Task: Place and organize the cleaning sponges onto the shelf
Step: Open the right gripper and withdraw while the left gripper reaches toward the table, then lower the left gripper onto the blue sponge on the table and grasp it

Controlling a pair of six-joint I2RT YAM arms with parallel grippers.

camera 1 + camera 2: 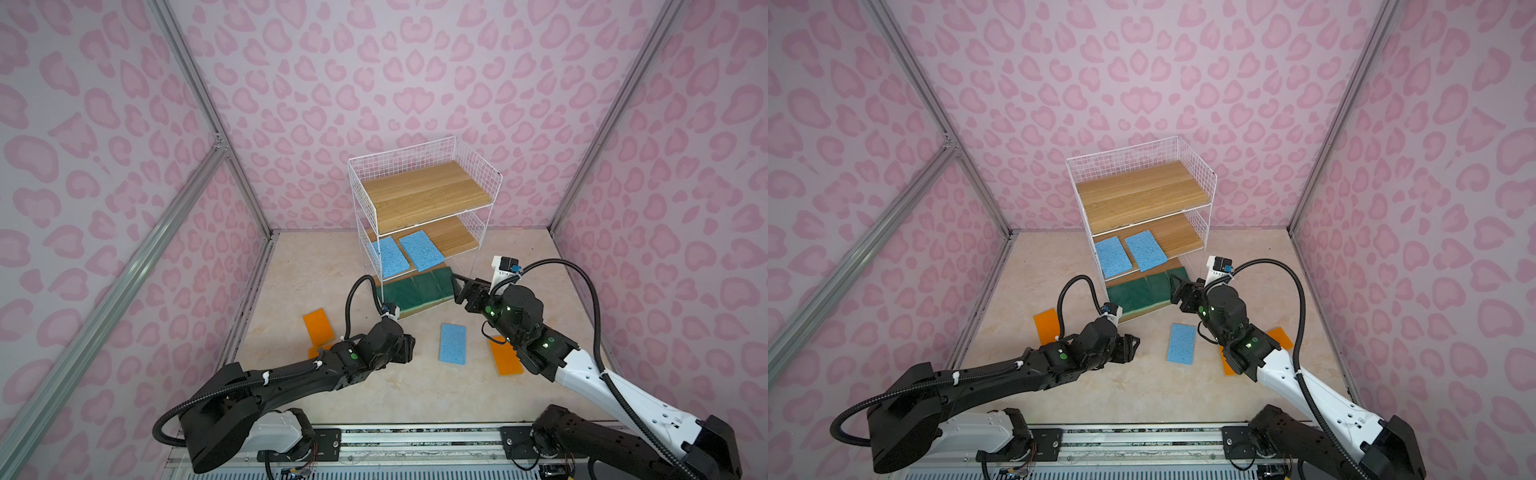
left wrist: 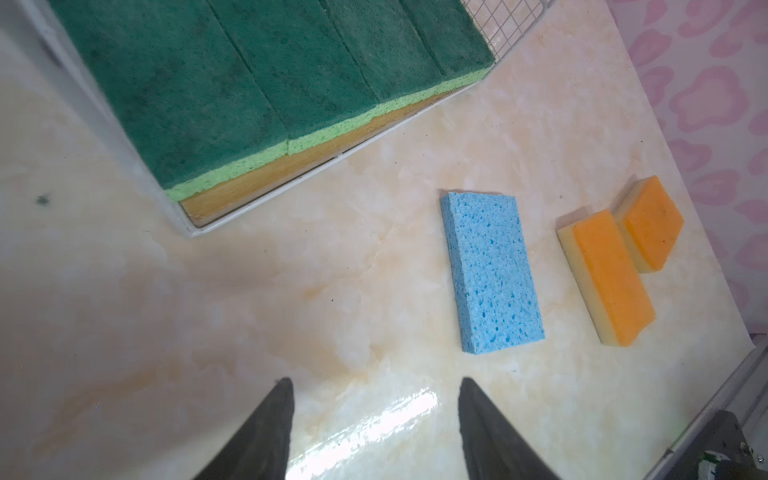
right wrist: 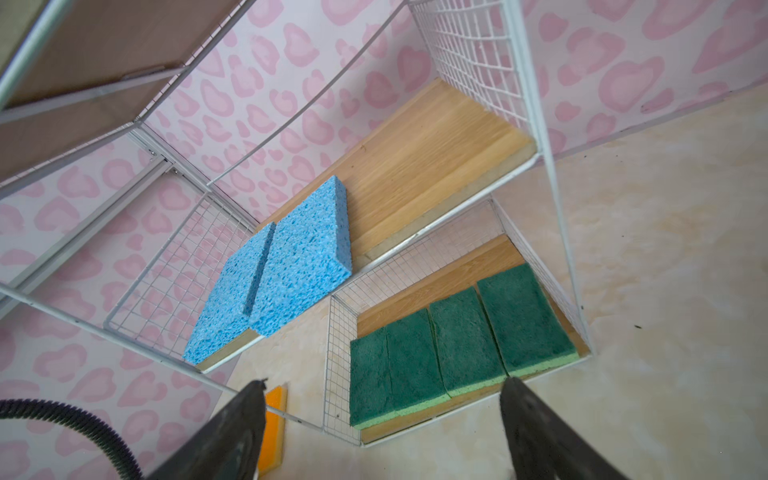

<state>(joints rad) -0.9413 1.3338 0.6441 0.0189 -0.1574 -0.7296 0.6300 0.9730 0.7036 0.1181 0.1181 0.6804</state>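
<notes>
The shelf (image 1: 424,195) stands at the back; its top board is bare. Two light blue sponges (image 1: 405,254) (image 3: 291,257) lie on the middle board. Several green sponges (image 1: 417,289) (image 2: 249,83) (image 3: 457,345) sit in a row on the bottom board. A third blue sponge (image 1: 453,344) (image 2: 492,270) lies on the floor in front. Orange sponges lie to the left (image 1: 318,328) and right (image 1: 505,357) (image 2: 609,274). My left gripper (image 1: 409,349) (image 2: 374,386) hangs open and empty over bare floor, left of the loose blue sponge. My right gripper (image 1: 457,286) (image 3: 384,384) is open and empty at the green row's right end.
A second orange sponge (image 2: 650,224) sits beside the right one, and another (image 1: 318,351) peeks from under my left arm. Pink patterned walls close in the sides and back. The shelf's wire side panels (image 3: 473,54) flank each tier.
</notes>
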